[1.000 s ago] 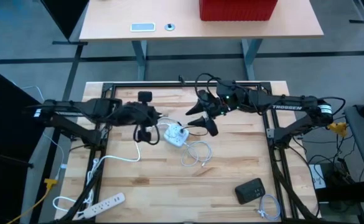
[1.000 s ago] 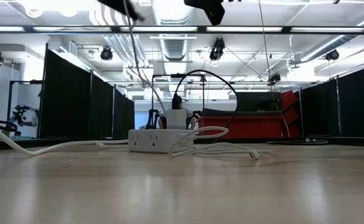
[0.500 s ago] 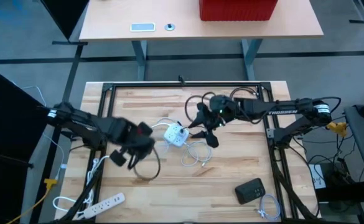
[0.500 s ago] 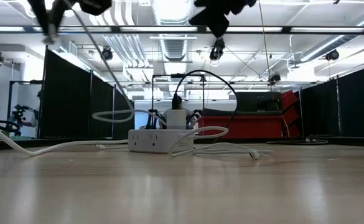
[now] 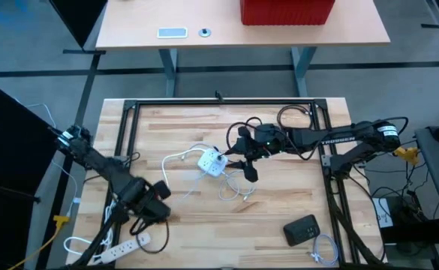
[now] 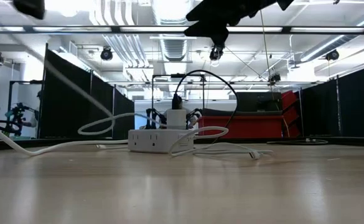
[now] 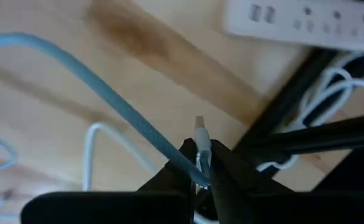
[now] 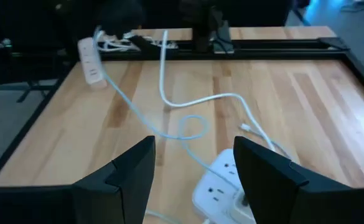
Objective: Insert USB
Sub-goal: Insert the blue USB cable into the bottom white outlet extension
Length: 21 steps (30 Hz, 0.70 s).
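Observation:
My left gripper hangs over the table's near left part and points down, shut on the plug end of a white USB cable. Close by lies a long white power strip, which the left wrist view shows with its USB ports. The cable runs back toward the white socket cube at the table's middle. My right gripper is open just right of the cube and above it, and the cube lies below its spread fingers. My left gripper pinches the cable just behind its USB plug between its two fingers. The plug sticks out past the fingertips. The fingers come from above and point down. The plug end is lifted clear of the table, and the cable trails away slack.
A second white cable lies coiled right of the cube, and black cords run from it to the far side. A black device and a small cable coil sit at the near right. A black frame borders the table.
My left gripper has swung from beside the cube to the table's near left, sinking and turning until it points down. It stays shut on the cable end, and the cable has been drawn out behind it across the table. My right gripper has sunk a little toward the cube.

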Each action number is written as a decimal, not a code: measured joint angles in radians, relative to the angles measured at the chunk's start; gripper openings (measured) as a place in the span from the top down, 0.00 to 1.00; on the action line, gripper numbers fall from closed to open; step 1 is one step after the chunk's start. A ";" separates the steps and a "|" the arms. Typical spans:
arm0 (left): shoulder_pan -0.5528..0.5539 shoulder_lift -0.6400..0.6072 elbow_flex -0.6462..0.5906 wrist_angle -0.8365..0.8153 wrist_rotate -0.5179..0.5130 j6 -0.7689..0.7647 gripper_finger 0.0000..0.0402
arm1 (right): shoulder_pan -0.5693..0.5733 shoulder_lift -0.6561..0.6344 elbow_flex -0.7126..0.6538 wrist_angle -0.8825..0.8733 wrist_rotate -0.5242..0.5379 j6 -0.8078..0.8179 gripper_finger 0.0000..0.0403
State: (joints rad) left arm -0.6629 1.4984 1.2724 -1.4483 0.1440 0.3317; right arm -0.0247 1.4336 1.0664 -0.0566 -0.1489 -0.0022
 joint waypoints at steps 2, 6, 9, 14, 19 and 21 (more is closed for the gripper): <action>-0.018 0.023 -0.013 0.008 0.025 -0.004 0.95 | 0.010 0.002 -0.003 0.010 0.019 -0.023 0.50; -0.035 0.085 -0.007 0.055 0.091 0.001 0.95 | 0.026 0.031 -0.005 0.089 0.018 -0.067 0.50; -0.043 0.136 0.008 0.079 0.096 0.050 0.95 | 0.029 0.064 -0.005 0.147 0.019 -0.089 0.50; -0.066 0.196 0.008 0.107 0.103 0.096 0.95 | 0.029 0.104 -0.004 0.156 0.019 -0.114 0.50; -0.091 0.222 0.008 0.194 0.109 0.059 0.95 | 0.029 0.114 -0.003 0.167 0.019 -0.116 0.50; -0.109 0.232 0.008 0.229 0.110 0.032 0.95 | 0.029 0.114 -0.003 0.167 0.019 -0.115 0.51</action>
State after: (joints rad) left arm -0.7717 1.7305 1.2808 -1.2191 0.2539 0.3638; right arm 0.0048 1.5478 1.0630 0.1101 -0.1299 -0.1177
